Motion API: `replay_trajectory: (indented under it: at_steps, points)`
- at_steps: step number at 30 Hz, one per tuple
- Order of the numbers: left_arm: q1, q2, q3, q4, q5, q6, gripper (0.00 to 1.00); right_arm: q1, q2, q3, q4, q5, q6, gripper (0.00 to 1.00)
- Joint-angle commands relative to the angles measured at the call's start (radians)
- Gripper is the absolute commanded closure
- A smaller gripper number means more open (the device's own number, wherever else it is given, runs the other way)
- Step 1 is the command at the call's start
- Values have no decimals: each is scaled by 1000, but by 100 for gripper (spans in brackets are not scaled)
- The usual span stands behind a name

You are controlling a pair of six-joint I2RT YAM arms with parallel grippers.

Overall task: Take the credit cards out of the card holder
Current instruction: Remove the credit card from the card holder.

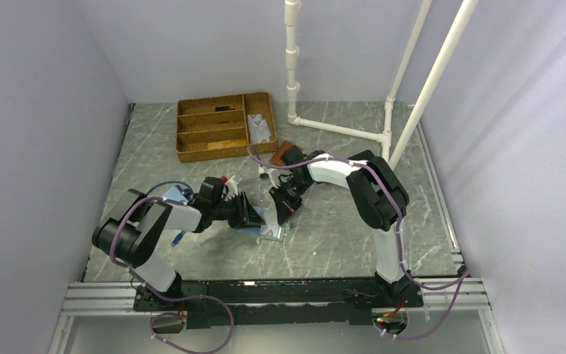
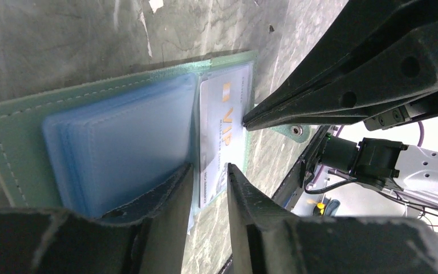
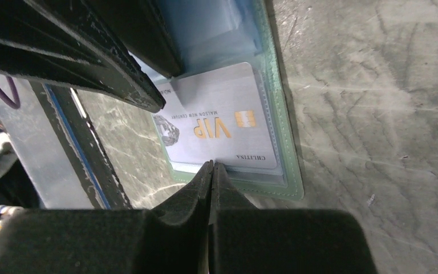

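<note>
Right claw [image 3: 212, 166] is clenched tight, its closed tip down on the long edge of the VIP card [image 3: 222, 123]. Whether it pinches that edge or only presses on it, I cannot tell. Left claw [image 2: 208, 171] sits opposite with its jaws a little apart, grasping nothing: one finger rests on the blue sleeves [image 2: 120, 142], the other is over the card's face, near its short end.

And the holder [image 3: 292, 171]? It lies open and flat on the surface [image 3: 376, 114], between the two arms and near the front.

By my reading, this is early going. The card lies within the holder's green border, seemingly under its clear pocket, and no card lies loose beside the holder (the stacked sleeves may hide more, though nothing shows through them). At the back, the tray [image 1: 191, 156] has pale pieces [image 1: 259, 127] in its right compartment, too small to call. So the job left is to work this card free and clear, then check the sleeves.
</note>
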Motion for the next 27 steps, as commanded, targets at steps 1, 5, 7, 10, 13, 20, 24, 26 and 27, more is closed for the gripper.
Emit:
replay_trajectory:
  at_steps: [1,5,7,10,13,20,24,26,27]
  points:
    - [0,56,0,14,-32,12,66,17,68,30,122,88,90,100]
    - [0,50,-11,30,-41,-8,68,25,67,11,177,18,152,100]
    - [0,37,-17,28,-52,-14,70,24,59,1,202,9,175,100]
    - [0,22,-23,27,-55,-22,76,23,58,2,203,33,176,100]
    - [0,21,-32,47,-50,-32,90,23,65,4,197,56,172,100]
    - [24,3,-61,54,-58,-27,100,14,76,30,128,125,113,100]
    - [88,-19,-91,80,-18,-18,100,-2,72,32,103,136,90,98]
    - [112,-18,-104,103,14,-22,100,-6,71,35,89,135,71,95]
    - [119,-16,-107,114,25,-24,100,-6,69,38,81,134,62,93]
